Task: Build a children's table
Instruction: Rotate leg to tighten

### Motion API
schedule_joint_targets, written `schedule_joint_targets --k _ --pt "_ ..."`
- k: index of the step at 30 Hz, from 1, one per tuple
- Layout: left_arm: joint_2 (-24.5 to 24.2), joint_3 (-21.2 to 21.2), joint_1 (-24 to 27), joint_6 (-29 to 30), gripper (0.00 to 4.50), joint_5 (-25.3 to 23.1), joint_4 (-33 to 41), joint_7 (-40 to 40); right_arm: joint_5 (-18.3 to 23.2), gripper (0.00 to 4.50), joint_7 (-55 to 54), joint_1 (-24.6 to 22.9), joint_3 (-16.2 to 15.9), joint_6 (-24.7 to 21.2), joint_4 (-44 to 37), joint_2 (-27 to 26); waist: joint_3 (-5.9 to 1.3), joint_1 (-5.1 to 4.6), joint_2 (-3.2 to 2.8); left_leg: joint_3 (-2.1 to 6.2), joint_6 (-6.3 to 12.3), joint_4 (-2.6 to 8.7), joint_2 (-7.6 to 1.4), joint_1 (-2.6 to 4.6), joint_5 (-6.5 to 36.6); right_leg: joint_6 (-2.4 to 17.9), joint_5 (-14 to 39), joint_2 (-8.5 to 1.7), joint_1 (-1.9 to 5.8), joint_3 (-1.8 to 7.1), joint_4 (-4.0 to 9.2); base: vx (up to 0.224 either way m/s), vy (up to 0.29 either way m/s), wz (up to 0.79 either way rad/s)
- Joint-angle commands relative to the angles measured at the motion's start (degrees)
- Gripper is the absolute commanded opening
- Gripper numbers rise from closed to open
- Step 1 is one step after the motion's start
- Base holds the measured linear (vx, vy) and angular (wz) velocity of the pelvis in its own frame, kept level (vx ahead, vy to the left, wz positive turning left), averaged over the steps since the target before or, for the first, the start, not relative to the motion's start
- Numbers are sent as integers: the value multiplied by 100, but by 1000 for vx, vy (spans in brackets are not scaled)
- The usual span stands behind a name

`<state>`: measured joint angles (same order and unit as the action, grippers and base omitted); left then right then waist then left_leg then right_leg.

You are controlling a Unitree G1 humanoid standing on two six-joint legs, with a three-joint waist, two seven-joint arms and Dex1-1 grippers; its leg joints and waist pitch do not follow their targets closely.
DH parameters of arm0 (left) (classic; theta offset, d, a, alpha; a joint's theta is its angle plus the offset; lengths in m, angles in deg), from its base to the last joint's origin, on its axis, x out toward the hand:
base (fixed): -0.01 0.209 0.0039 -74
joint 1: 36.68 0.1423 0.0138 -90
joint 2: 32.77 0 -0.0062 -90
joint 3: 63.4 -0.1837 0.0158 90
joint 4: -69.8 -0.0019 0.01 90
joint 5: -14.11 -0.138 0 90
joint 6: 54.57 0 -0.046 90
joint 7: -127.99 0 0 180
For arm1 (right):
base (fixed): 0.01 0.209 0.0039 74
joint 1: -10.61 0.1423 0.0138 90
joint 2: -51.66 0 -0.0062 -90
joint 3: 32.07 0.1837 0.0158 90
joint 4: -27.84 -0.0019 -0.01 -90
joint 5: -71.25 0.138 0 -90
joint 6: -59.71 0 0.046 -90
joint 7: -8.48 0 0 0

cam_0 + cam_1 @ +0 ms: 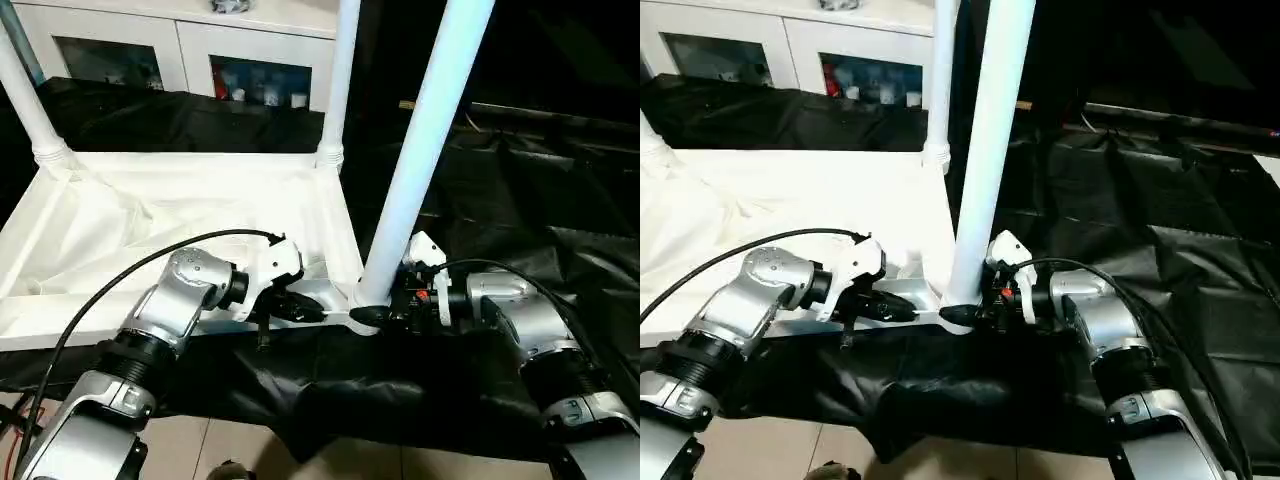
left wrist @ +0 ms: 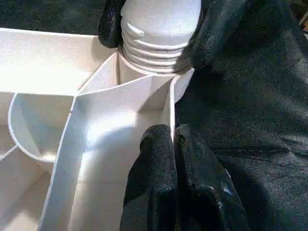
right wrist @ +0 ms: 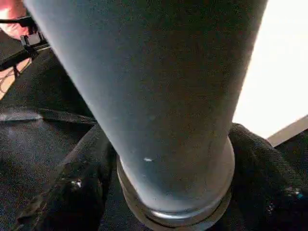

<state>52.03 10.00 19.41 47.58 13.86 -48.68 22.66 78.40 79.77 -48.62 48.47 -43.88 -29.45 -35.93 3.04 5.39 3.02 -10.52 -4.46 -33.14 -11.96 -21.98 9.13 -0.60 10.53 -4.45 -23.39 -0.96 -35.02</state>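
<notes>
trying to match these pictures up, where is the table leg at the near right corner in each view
Left eye view: the near-right leg rises from the corner socket to the top edge, right of centre.
Right eye view: same leg, just right of centre.
Left wrist view: its threaded base at the top, between two black fingers.
Right wrist view: the leg looms across the middle.
Shared landmark: the right gripper around the leg's base.

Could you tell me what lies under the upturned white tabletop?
A black cloth spreads beneath the tabletop and hangs over the near edge. Whatever supports the cloth is covered.
</notes>
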Motion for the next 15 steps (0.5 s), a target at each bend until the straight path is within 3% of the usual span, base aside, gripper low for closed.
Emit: schedule_joint_targets --k 1,7,10,12,15 --pt "188 -64 -74 -99 0 87 229 -126 91 306 261 -99 -349 -81 -185 -161 -375 -11 -43 -9 77 393 -120 143 1419 1366 838 -249 224 101 365 0 0 0" --pt "424 55 -172 -35 0 24 63 -647 -125 280 -750 36 -131 75 283 -499 -348 -57 -35 3 -42 416 -112 146 1668 1255 1349 -272 185 115 413 0 0 0" --pt "748 173 -410 28 0 -129 -300 -1439 -398 276 -2395 404 218 231 1145 -954 -340 -130 -34 43 -240 440 -90 147 1918 1074 1972 -289 173 108 455 0 0 0" --pt "1027 250 -601 104 0 -244 -566 -2066 -367 275 -3224 625 433 114 1582 -1267 -341 -211 -34 44 -313 436 -82 168 1995 1034 1994 -269 137 116 471 0 0 0" --pt "1364 334 -793 237 0 -295 -811 -2691 -420 275 -4123 845 560 222 2011 -1582 -358 -204 -31 40 -234 421 -79 163 1924 1040 1842 -271 158 115 483 0 0 0"
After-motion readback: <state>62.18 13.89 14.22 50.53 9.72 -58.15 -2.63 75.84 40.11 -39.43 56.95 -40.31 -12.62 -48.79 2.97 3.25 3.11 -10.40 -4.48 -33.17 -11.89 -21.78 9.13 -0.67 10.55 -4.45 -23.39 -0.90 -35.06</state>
